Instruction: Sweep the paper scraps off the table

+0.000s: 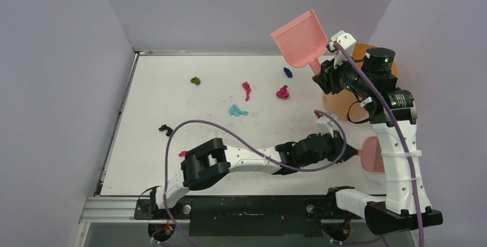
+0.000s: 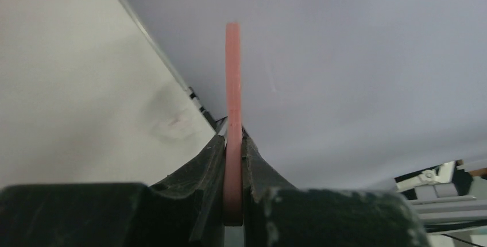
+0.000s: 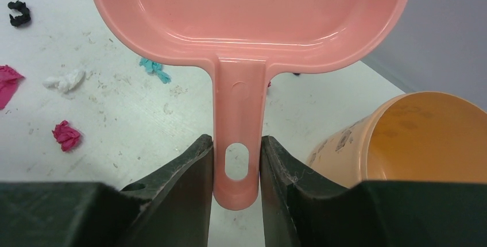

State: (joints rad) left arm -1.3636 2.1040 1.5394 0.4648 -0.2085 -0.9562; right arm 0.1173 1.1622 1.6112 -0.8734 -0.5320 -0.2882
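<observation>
Paper scraps lie scattered on the white table (image 1: pixel 150 100): a green one (image 1: pixel 195 80), several magenta ones (image 1: pixel 247 90) (image 1: pixel 282 92), a dark blue one (image 1: pixel 288 72), a cyan one (image 1: pixel 236 111), a white one and a black one (image 1: pixel 165 128). My right gripper (image 1: pixel 324 66) is shut on the handle of the pink dustpan (image 1: pixel 298 40), held tilted above the far right of the table. In the right wrist view the dustpan (image 3: pixel 252 6) hangs to the right of a white scrap (image 3: pixel 64 80) and a magenta scrap (image 3: pixel 66 135). My left gripper (image 1: pixel 344 149) is shut on the pink hand brush (image 1: pixel 373 154), seen edge-on (image 2: pixel 233 86) between its fingers.
An orange bucket (image 1: pixel 344 106) stands at the table's right side, partly behind the right arm, its open mouth (image 3: pixel 425 138) showing in the right wrist view. Grey walls close in the table on the left, back and right. Purple cables loop over the left arm.
</observation>
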